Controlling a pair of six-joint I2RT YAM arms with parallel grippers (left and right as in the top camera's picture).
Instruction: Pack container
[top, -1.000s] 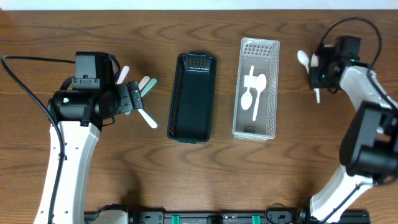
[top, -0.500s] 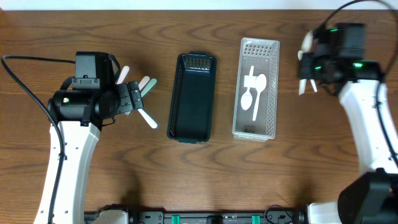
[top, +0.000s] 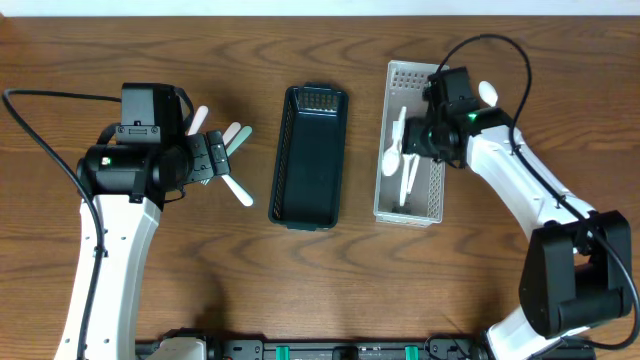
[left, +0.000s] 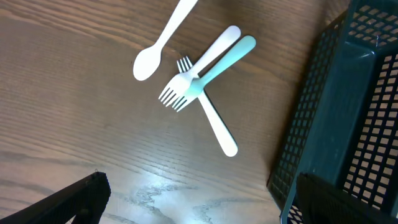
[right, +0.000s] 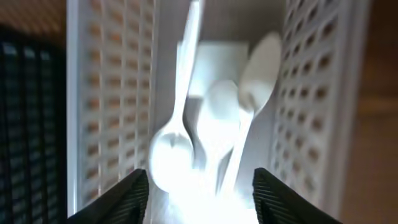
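There are two long baskets in the middle of the brown surface (top: 300, 290). The black basket (top: 310, 175) is on the left and has nothing in it. The white basket (top: 405, 214) is just to its right, and they do not touch.

The right hand (top: 426, 136) hangs over the upper part of the white basket. In the right wrist view its two fingers (right: 134, 194) are wide apart, so this hand is open. That view is blurry. Between the fingers you can see white spoons (right: 211, 127) lying side by side on the basket floor, with their round ends pointing different ways. One more white spoon (top: 487, 93) lies on the surface, just right of the white basket, near the top of the frame.

The left hand (top: 217, 157) is on the left side of the frame, next to a small heap of cutlery. Its fingers (left: 81, 196) are far apart and hold nothing. In the left wrist view the heap is a lone white spoon (left: 158, 46), two white forks (left: 193, 71) that cross each other, and a pale green piece (left: 230, 56) lying with them. The black basket's wall fills the right edge of that view.
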